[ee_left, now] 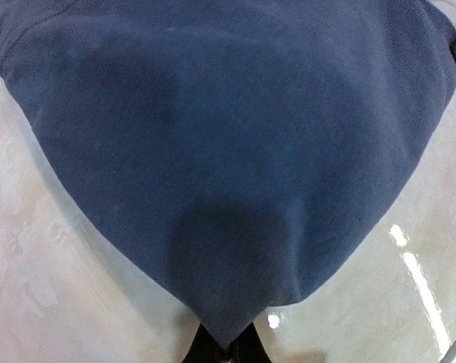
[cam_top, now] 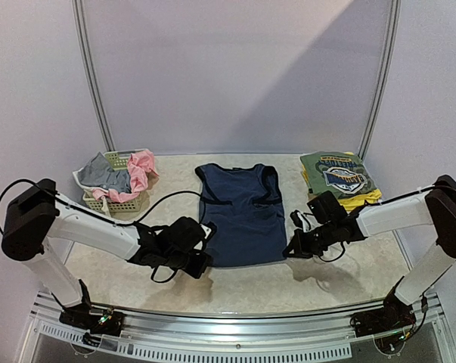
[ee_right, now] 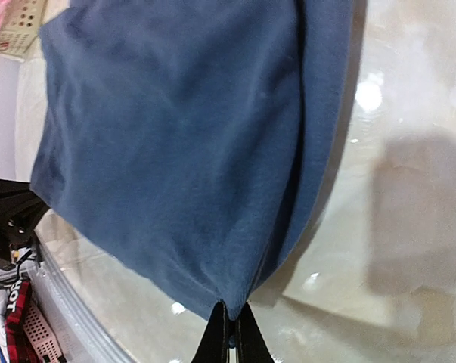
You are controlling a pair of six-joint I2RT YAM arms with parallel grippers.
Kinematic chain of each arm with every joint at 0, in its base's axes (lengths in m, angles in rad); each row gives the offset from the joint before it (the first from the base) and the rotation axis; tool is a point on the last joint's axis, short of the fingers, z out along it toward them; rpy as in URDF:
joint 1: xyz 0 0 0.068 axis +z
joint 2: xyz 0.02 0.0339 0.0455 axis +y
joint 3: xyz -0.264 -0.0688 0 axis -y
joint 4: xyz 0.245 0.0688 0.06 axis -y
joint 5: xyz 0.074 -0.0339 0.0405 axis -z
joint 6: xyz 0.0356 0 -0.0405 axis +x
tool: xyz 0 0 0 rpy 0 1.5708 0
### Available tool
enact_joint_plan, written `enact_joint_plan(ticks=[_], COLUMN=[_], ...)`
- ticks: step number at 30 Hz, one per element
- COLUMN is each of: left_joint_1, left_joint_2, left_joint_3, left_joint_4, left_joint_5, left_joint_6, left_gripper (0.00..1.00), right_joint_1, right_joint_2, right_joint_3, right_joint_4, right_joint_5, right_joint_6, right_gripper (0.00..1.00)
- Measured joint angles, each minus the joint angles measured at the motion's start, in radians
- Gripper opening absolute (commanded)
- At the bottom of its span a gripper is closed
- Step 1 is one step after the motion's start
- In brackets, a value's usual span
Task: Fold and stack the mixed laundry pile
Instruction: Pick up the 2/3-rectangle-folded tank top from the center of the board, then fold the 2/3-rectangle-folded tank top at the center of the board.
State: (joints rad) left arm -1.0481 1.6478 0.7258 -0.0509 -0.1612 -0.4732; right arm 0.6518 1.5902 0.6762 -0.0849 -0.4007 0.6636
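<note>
A navy T-shirt lies spread flat in the middle of the table, neckline toward the back. My left gripper is shut on its near left hem corner, and the cloth rises to a point between the black fingers. My right gripper is shut on the near right hem corner; its fingertips pinch the folded edge of the T-shirt. The rest of the laundry pile, a grey piece and a pink piece, sits in the basket at the back left.
A pale-green lattice basket stands at the back left. At the back right lies a folded stack, a green printed tee on a yellow piece. A black cable crosses the table. A metal rail runs along the near edge.
</note>
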Motion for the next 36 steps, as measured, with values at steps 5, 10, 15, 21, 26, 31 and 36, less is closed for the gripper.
enact_joint_plan(ticks=[5, 10, 15, 21, 26, 31, 36], left_joint_1=[-0.06, -0.107, -0.179, -0.256, -0.261, -0.245, -0.171], left_joint_2=[-0.068, -0.141, -0.209, -0.273, -0.303, -0.301, -0.277], left_joint_3=[0.036, 0.063, 0.091, 0.198, 0.279, 0.349, 0.408], left_joint_4=[-0.111, -0.199, -0.298, -0.403, -0.468, -0.529, -0.565], left_joint_5=[-0.008, -0.023, -0.053, -0.077, -0.116, -0.151, -0.17], left_joint_6=[-0.013, -0.042, -0.076, -0.105, -0.111, -0.097, -0.068], left_gripper=[0.0, 0.0, 0.0, 0.0, 0.0, 0.0, 0.0], right_joint_1=[0.02, 0.034, 0.069, 0.087, 0.088, 0.088, 0.089], right_joint_2=[-0.111, -0.235, -0.382, -0.523, -0.591, -0.563, -0.458], right_joint_3=[0.0, -0.008, -0.014, -0.012, 0.066, 0.221, 0.361], right_joint_4=[-0.04, -0.084, -0.165, -0.272, -0.383, -0.476, -0.546], right_joint_5=[-0.023, -0.036, -0.044, -0.036, 0.032, 0.163, 0.313], right_joint_6=[-0.007, -0.011, -0.011, -0.012, -0.009, -0.015, -0.026], right_gripper=[0.0, 0.0, 0.0, 0.0, 0.0, 0.0, 0.0])
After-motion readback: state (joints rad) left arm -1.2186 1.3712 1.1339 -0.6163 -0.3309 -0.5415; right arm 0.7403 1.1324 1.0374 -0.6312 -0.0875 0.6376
